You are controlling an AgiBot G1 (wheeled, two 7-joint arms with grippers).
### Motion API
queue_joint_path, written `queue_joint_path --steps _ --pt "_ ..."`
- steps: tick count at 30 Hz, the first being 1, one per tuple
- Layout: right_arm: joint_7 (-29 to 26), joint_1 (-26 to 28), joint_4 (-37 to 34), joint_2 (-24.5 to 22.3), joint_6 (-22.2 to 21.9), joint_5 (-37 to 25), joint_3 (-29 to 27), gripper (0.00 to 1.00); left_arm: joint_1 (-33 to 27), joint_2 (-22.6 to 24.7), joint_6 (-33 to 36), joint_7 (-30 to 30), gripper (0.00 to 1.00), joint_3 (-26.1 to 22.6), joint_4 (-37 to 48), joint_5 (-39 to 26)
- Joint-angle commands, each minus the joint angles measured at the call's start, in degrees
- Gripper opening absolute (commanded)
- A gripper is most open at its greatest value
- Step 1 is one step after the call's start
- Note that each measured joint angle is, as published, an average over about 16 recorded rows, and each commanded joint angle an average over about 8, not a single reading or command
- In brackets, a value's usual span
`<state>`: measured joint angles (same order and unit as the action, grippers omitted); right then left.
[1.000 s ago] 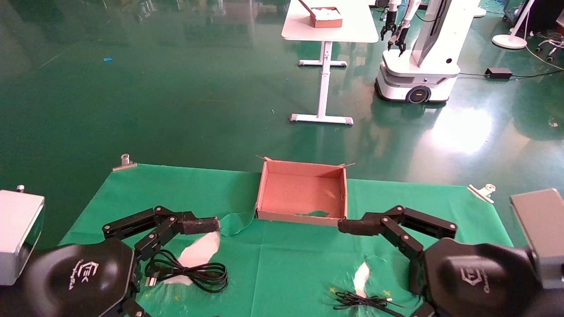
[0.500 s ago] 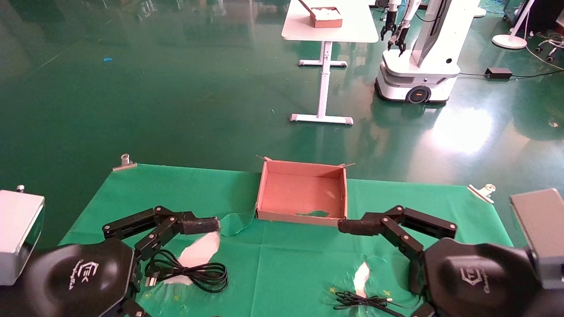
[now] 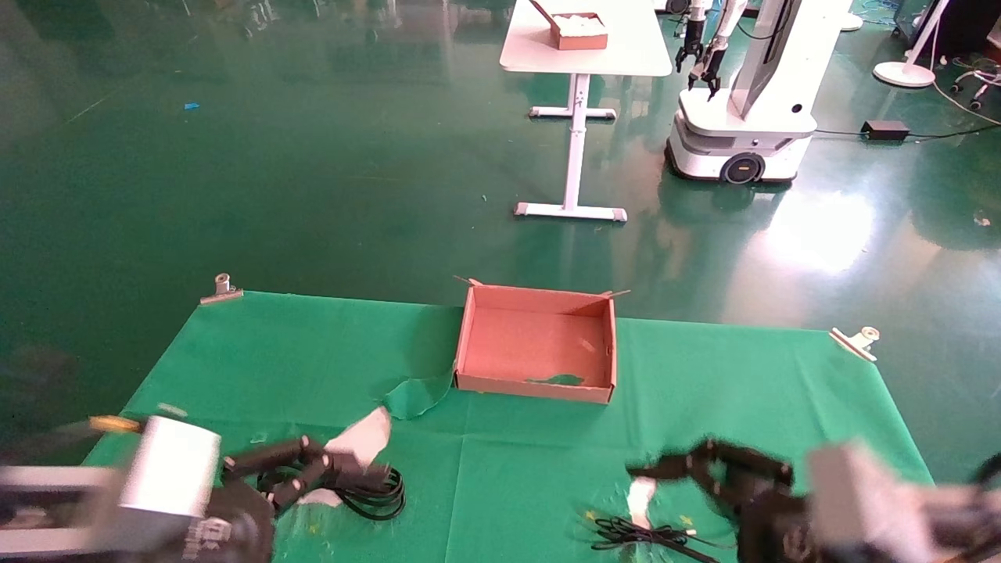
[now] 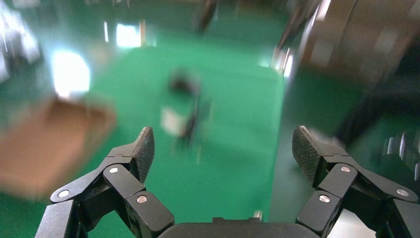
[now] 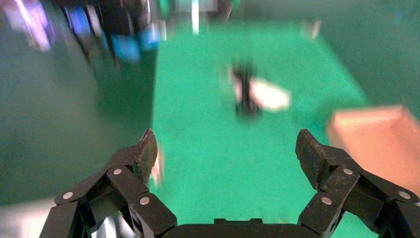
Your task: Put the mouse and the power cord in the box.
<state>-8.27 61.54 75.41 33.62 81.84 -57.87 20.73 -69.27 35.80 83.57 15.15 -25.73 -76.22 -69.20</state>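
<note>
Power cord beside left gripper

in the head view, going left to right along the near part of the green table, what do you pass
left gripper → power cord → box, set farther back at centre → thin black wire → right gripper

Wide-open right tool above green cloth, box beside.

Bright glare; motion-blurred wrist views
</note>
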Motion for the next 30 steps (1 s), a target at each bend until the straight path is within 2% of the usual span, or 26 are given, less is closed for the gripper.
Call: queue_joint_path --steps 1,4,8,11,19,25,30 --pt "0.78 0.47 1.27 -0.7 -1.38 -5.2 1.28 1.0 -2.74 0.16 -0.54 1.61 1.0 -2.86 -0.84 -7.83" --pt "-0.11 2.27 1.79 0.27 -2.45 -10.95 3.33 1.0 -6.97 3.1 -1.22 3.91 1.0 -7.0 -0.87 -19.65" --pt "-1.96 3.61 1.9 1.51 -3.17 -16.46 5.12 1.0 -10.44 6.28 -1.87 6.9 1.0 -10.88 -0.92 -30.4" --pt "-2.6 3.95 1.91 1.95 -3.26 -18.28 5.6 1.0 -11.43 7.32 -1.91 8.03 1.0 -12.02 -0.98 -33.58" --pt "-1.79 4.35 1.07 2.38 -2.76 -16.97 5.54 1.0 -11.08 8.54 -2.9 6.98 1.0 -12.79 0.03 -35.66" --pt "-1.22 5.9 0.5 2.66 -1.74 -16.55 5.28 1.0 -10.96 14.55 -8.2 6.22 1.0 -17.12 2.73 -47.63" --pt "-0.9 5.94 -0.04 1.62 -1.23 -15.67 4.69 1.0 -11.5 20.39 -12.55 5.97 1.0 -20.06 8.65 -55.78"
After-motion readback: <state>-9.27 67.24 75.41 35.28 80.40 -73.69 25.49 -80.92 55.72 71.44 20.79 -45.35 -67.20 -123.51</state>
